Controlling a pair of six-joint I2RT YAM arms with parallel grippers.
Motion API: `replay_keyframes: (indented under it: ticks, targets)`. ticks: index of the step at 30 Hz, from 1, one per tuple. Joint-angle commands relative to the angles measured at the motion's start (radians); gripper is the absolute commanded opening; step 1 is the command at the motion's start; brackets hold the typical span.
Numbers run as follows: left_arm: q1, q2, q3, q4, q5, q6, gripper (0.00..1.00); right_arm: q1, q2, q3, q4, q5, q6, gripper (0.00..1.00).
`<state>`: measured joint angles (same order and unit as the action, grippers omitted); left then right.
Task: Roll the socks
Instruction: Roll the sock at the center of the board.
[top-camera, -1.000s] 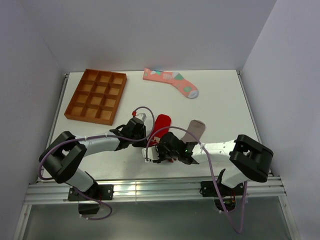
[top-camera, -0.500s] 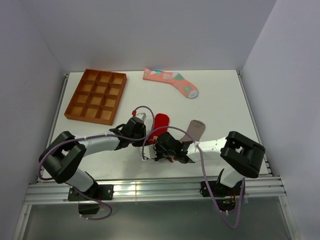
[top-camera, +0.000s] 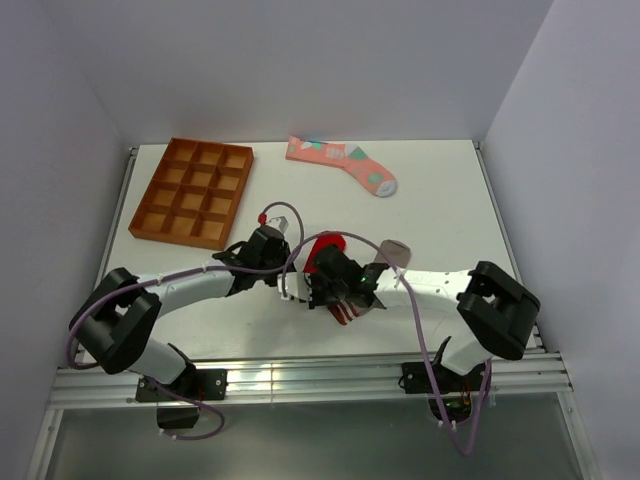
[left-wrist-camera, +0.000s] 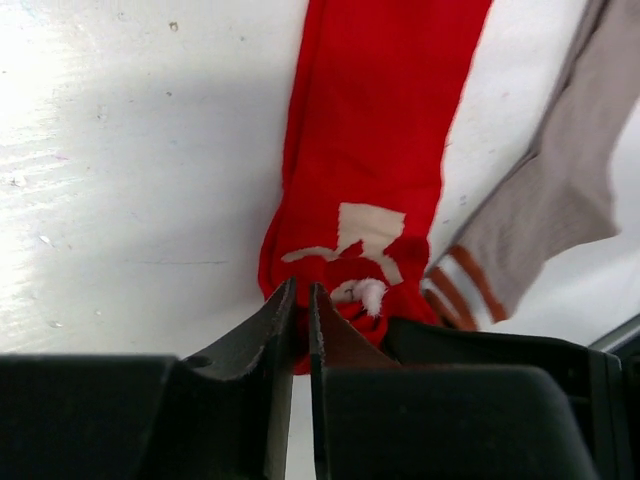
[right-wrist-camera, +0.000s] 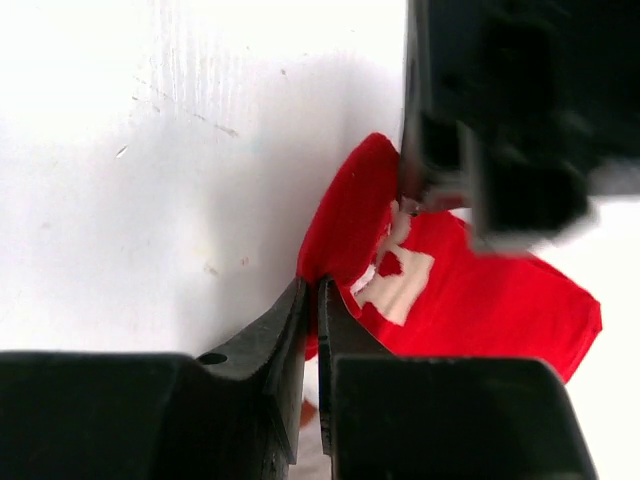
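The red sock (left-wrist-camera: 375, 150) with a white mark lies lengthwise near the table's front, its near end bunched up. Both grippers meet at that end. My left gripper (left-wrist-camera: 302, 292) is pinched to a thin slit with red fabric in it. My right gripper (right-wrist-camera: 312, 292) is shut on the sock's folded edge (right-wrist-camera: 340, 225). In the top view the red sock (top-camera: 327, 247) shows beyond both grippers. The grey-brown sock (top-camera: 393, 248) lies to the right, its striped cuff (left-wrist-camera: 462, 285) beside the red one. The salmon-pink sock (top-camera: 345, 160) lies flat at the back.
A wooden tray (top-camera: 195, 190) with several compartments sits at the back left. The two arms cross closely over the table's front middle, cables looping above them. White walls close in the table on three sides.
My right gripper has closed on the red sock's near end. Both wrists have shifted slightly away from the front edge, and the sock's near end has bunched and lifted.
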<state>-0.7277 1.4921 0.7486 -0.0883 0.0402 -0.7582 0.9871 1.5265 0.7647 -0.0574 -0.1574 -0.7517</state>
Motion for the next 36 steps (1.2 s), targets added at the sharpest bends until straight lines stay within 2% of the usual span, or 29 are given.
replay_keyframes:
  ticks: [1, 3, 7, 9, 10, 14, 15, 21, 25, 31, 35, 36]
  targets:
    - [0.002, -0.058, 0.028, 0.048, 0.003, -0.105, 0.16, -0.062, -0.063, 0.062, -0.140, -0.166, 0.043, 0.07]
    - [0.002, -0.069, 0.002, 0.079, 0.003, -0.139, 0.18, -0.106, -0.066, 0.074, -0.176, -0.197, 0.040, 0.05]
    - [0.013, -0.064, -0.046, 0.196, 0.004, -0.182, 0.31, -0.151, -0.086, 0.056, -0.213, -0.231, 0.006, 0.04]
    - [0.024, -0.021, -0.016, 0.219, 0.018, -0.158, 0.33, -0.150, -0.098, 0.025, -0.213, -0.216, -0.015, 0.04]
    - [0.024, 0.012, 0.000, 0.232, 0.044, -0.124, 0.39, -0.148, -0.115, 0.012, -0.211, -0.220, -0.018, 0.04]
    - [0.040, 0.126, 0.144, 0.176, 0.078, -0.044, 0.47, -0.148, -0.127, -0.002, -0.203, -0.206, -0.034, 0.04]
    - [0.047, 0.144, 0.159, 0.171, 0.076, -0.021, 0.52, -0.149, -0.126, -0.002, -0.206, -0.206, -0.038, 0.04]
    - [0.094, 0.313, 0.331, 0.101, 0.167, 0.115, 0.62, -0.150, -0.120, -0.002, -0.202, -0.205, -0.044, 0.04]
    - [0.102, 0.413, 0.449, -0.020, 0.181, 0.181, 0.63, -0.150, -0.117, 0.007, -0.205, -0.205, -0.046, 0.04]
    - [0.103, 0.493, 0.524, -0.122, 0.219, 0.244, 0.63, -0.150, -0.114, 0.018, -0.203, -0.203, -0.038, 0.03]
    - [0.102, 0.530, 0.537, -0.139, 0.233, 0.247, 0.59, -0.149, -0.115, 0.018, -0.202, -0.194, -0.043, 0.03]
    - [0.102, 0.543, 0.535, -0.131, 0.245, 0.246, 0.54, -0.150, -0.115, 0.018, -0.202, -0.191, -0.044, 0.03]
